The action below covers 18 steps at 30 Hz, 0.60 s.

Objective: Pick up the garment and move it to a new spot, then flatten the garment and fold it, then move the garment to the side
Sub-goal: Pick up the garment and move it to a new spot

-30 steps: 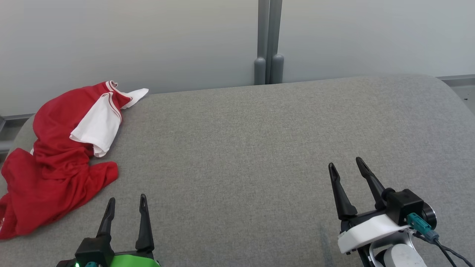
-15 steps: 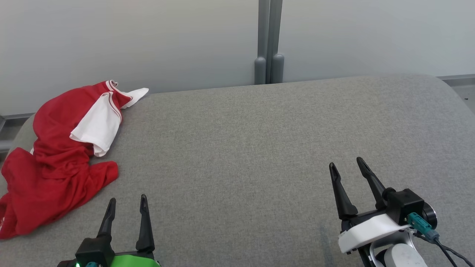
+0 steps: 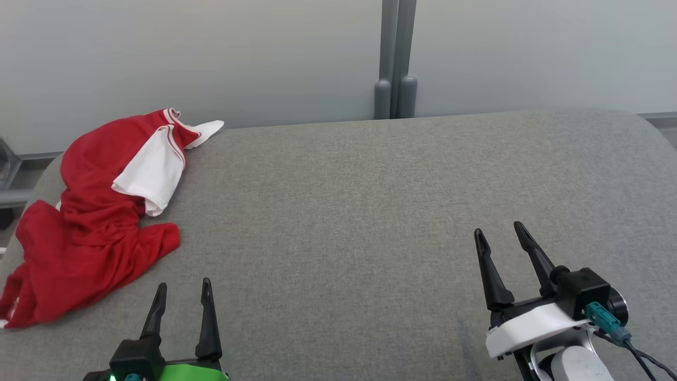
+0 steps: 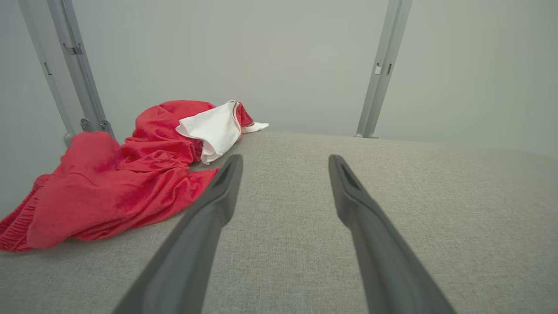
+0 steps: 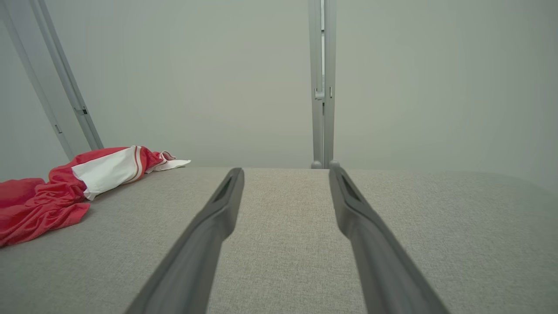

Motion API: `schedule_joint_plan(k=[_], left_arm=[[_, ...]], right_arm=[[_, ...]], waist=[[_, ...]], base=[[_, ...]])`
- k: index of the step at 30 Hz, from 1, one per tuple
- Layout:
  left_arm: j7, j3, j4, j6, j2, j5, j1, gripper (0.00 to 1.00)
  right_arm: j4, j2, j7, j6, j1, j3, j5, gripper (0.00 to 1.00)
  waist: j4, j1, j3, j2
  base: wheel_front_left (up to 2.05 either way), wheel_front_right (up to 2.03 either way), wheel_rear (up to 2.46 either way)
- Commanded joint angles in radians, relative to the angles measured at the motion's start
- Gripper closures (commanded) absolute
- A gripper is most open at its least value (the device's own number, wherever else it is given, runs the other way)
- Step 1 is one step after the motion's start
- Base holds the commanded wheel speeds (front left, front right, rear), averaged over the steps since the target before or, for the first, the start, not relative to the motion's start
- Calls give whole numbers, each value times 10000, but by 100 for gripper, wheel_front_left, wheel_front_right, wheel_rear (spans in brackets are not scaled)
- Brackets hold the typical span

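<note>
A crumpled red garment (image 3: 90,233) with white sleeves lies at the far left of the grey padded table (image 3: 370,211), reaching its left edge. The left wrist view shows the garment (image 4: 122,183) ahead and left of my left gripper (image 4: 283,161). In the right wrist view the garment (image 5: 52,196) lies far to the left. My left gripper (image 3: 182,288) stands open at the near left, just right of the garment's near end, holding nothing. Open and empty too, my right gripper (image 3: 497,233) hovers over the near right of the table; its own view shows the right gripper (image 5: 285,174) over bare cloth.
A pale wall stands behind the table, with a grey post (image 3: 395,58) at the back middle. Another grey post (image 4: 74,69) rises behind the garment. The table's corners are rounded.
The whole head view has shifted a little right and up, so the camera moved. The garment lies as before and both grippers stay open in about the same places.
</note>
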Motion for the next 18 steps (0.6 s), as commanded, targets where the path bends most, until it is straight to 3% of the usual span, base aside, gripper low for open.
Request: schedule_joint_plan(k=[1, 18], left_arm=[[-25, -7, 21, 27, 82, -16, -43, 0], [19, 33, -218, 184, 329, -79, 41, 0]], right_arm=[[-76, -46, -36, 4, -33, -36, -13, 0], [-309, -43, -35, 4, 201, -7, 67, 0]], waist=[[193, -1, 23, 0], [3125, -1, 180, 0]], base=[[0, 0, 0], [0, 0, 0]])
